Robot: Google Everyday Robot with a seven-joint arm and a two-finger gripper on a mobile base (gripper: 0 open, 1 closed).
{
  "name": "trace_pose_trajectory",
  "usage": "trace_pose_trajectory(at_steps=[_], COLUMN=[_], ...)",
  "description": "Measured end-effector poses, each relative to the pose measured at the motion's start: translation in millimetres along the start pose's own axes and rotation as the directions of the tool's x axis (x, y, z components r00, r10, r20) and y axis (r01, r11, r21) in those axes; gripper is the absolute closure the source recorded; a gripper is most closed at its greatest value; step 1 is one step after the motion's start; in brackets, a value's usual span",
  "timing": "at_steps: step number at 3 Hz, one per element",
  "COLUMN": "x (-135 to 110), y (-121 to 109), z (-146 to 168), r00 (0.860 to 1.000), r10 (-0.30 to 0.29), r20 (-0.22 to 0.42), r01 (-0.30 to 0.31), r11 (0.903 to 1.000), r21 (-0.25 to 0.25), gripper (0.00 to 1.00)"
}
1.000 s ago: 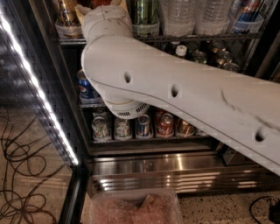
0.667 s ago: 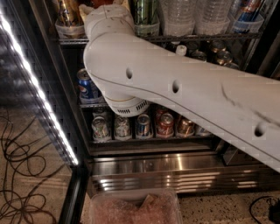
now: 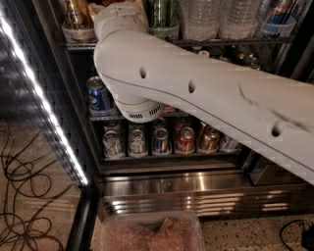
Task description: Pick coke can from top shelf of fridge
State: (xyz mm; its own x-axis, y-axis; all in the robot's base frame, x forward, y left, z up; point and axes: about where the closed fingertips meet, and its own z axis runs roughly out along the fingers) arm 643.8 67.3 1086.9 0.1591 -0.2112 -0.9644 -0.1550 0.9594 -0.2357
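Observation:
The fridge (image 3: 196,191) stands open in front of me, with its dark interior and wire racks. My white arm (image 3: 196,93) reaches up across it to the left end of the top shelf (image 3: 221,42). The wrist (image 3: 120,17) runs to the frame's top edge, and the gripper itself is out of view above it. The coke can is hidden behind the wrist or above the frame. On the top shelf, a gold can (image 3: 76,12) in a clear holder stands left of the wrist and a green can (image 3: 162,12) stands right of it.
Clear water bottles (image 3: 201,17) and a blue can (image 3: 274,14) stand further right on the top shelf. A Pepsi can (image 3: 99,95) is on the middle rack. Several cans, one red (image 3: 185,139), line the lower rack. The light strip (image 3: 44,103) runs along the door edge; cables (image 3: 19,186) lie on the floor.
My arm has risen a little, with the elbow higher against the middle rack and the wrist still up at the top shelf. Nothing else has moved.

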Motion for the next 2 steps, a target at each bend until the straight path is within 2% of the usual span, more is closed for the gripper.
trace_pose_trajectory(at_steps=[1,2], x=[-0.8,-1.9], y=[5.8,10.4], z=[14.3,22.3], r00=[1.000,1.000], r10=[-0.003,-0.003], r20=[0.011,0.013], r01=[0.003,0.003], r11=[1.0000,1.0000], r21=[-0.007,-0.001], gripper=[0.35,0.54])
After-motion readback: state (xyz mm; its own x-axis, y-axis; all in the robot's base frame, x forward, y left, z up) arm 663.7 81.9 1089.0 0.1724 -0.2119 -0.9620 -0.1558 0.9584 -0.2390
